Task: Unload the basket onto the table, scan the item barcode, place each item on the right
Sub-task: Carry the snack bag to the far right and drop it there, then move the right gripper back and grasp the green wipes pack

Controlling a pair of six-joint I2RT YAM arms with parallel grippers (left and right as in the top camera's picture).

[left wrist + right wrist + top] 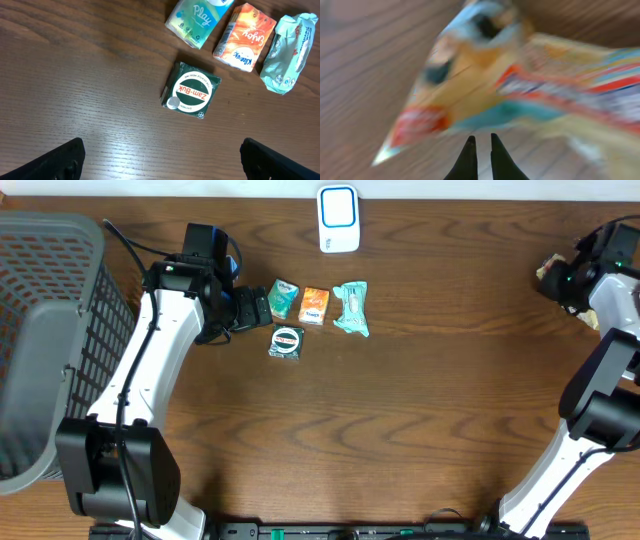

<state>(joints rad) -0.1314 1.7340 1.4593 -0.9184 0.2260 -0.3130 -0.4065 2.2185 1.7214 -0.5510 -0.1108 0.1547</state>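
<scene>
- Tabletop from above: a white scanner [338,218] stands at the far edge of the wooden table [420,410], and a dark mesh basket [40,300] sits at the left end.
- Near the scanner lie a green Play pack [284,298], an orange pack [314,305] and a mint-green packet [351,308] side by side, with a Zam-Buk box [286,342] just in front of the green one.
- The left gripper [255,310] hangs just left of this group and touches none of it as far as this view shows.
- At the far right edge the right gripper [556,277] is at a colourful packet [547,268], well apart from the scanner and the other goods.
- Left wrist view: the left gripper [167,160] has its fingers [60,162] spread wide, one at each lower corner with bare wood between them.
- The Zam-Buk box [191,91] lies flat ahead of them, label up, with the green Play pack [199,20], orange pack [245,37] and mint-green packet [287,52] in a row beyond.
- Right wrist view: the picture is heavily smeared.
- The right gripper [481,150] shows its fingertips [467,162] pressed almost together at the bottom edge.
- The colourful packet [520,85], in orange, red, teal and yellow, fills the frame just beyond them.
- Whether the tips nip its edge I cannot tell.
</scene>
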